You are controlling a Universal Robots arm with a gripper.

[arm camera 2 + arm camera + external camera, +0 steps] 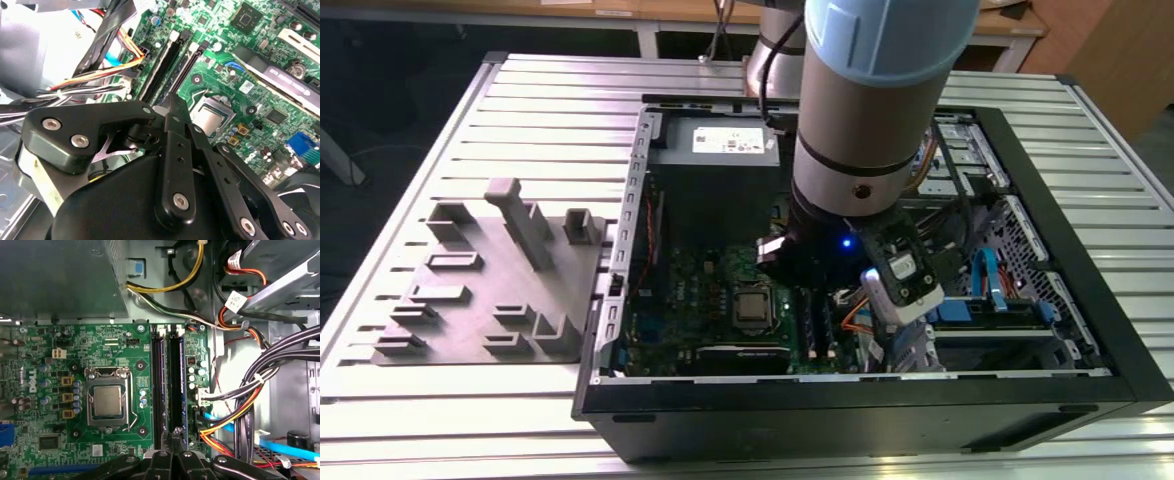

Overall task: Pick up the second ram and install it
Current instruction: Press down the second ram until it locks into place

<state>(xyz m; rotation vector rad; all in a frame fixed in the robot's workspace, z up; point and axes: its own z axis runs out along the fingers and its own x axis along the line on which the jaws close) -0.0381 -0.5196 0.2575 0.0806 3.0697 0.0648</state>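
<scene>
A worktop of grey metal slats carries an open computer case, and on the exterior view's left stands a grey plastic tray with upright posts. The arm reaches down into the case, over the green motherboard.

In the second wrist view the gripper hangs just above the two long black memory slots, near the processor socket. Its fingers are drawn close together.

In the first wrist view the second ram stands in the slot on the side away from the socket, and the gripper meets its near end. I cannot tell whether the closed fingers pinch it or only rest on its top edge.

I judge this to be the installing step: the stick is already in its slot. The next move calls for a straight, even push so that both end latches close.
</scene>
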